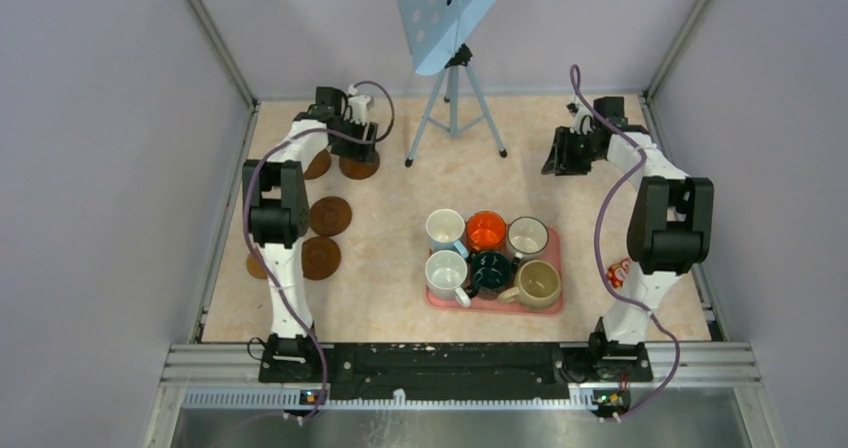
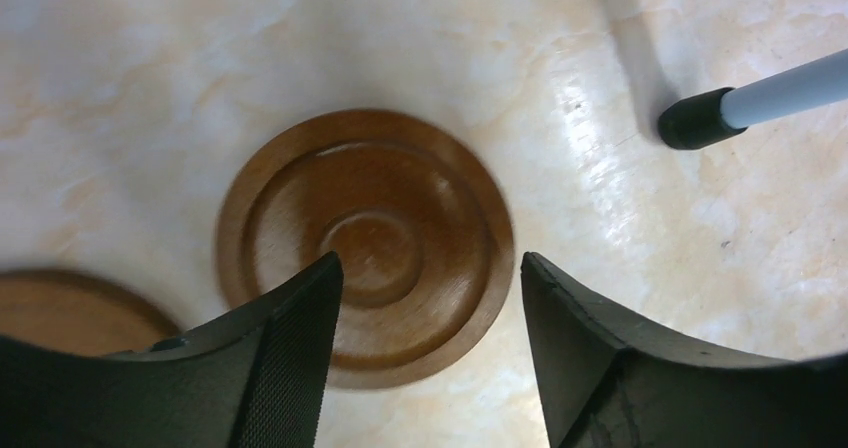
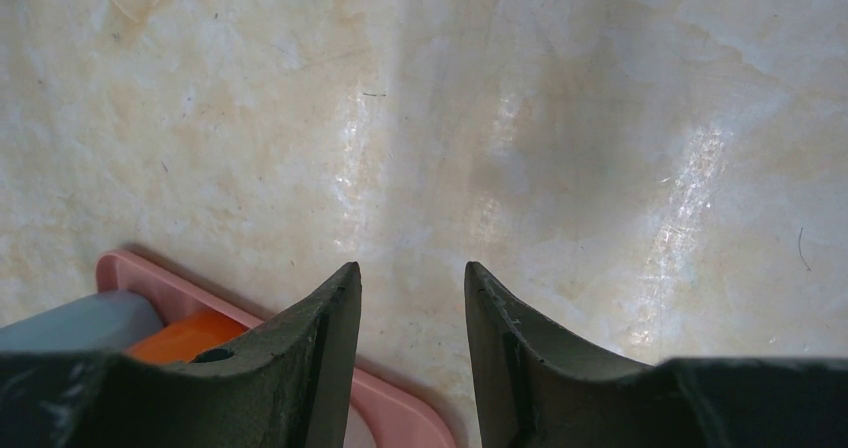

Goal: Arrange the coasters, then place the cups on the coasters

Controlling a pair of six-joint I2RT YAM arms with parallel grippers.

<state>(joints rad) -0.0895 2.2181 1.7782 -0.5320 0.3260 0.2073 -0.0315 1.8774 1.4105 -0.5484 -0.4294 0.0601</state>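
Coasters [image 1: 330, 215] lie at nine to eleven o'clock, left gripper [image 2: 430, 263] released above one; right gripper [image 3: 411, 268] parted, empty. Six cups [image 1: 490, 268] sit on tray [image 1: 495, 305], none placed.

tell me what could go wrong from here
The left gripper hangs open over the round brown wooden coaster; a careless move could nudge it toward the neighbouring brown coaster. The black-tipped tripod foot stands close by, so a swing could clip it. The six mugs sit packed on the pink rectangular tray, so reaching for one may knock another.
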